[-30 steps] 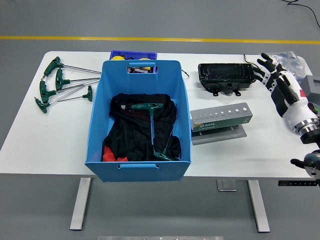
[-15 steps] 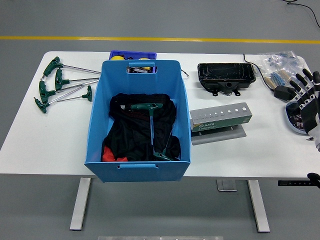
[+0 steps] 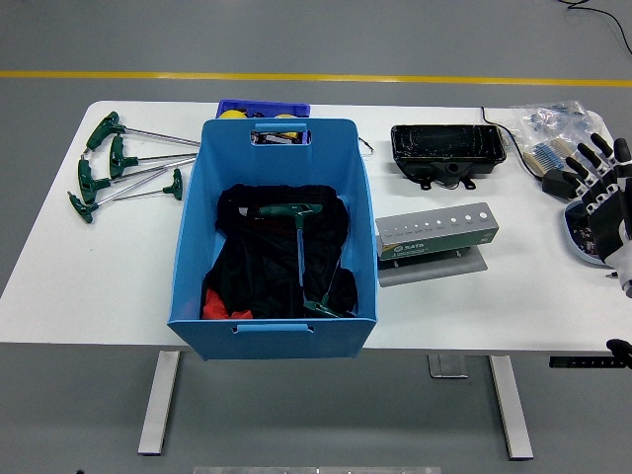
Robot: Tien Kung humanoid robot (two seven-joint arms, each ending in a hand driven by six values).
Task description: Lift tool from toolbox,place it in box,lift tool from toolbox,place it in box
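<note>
A blue box (image 3: 194,247) stands in the middle of the white table (image 3: 89,286). Inside it lie black cloth (image 3: 252,262) and two green-handled T-wrenches (image 3: 296,212). Several more green-handled T-wrenches (image 3: 118,168) lie on the table left of the box. A grey tool holder (image 3: 436,233) with a row of holes sits right of the box. My right hand (image 3: 604,188) is at the right edge over the table, fingers spread, holding nothing. My left hand is out of view.
A black toolbox tray (image 3: 446,151) sits behind the grey holder. A small blue bin (image 3: 263,107) with yellow items stands behind the box. Plastic bags and a black adapter (image 3: 561,138) lie at the far right, next to my hand.
My right arm drew back from over the right part of the table toward the right edge, then edged slightly up and left. Nothing on the table moved.
</note>
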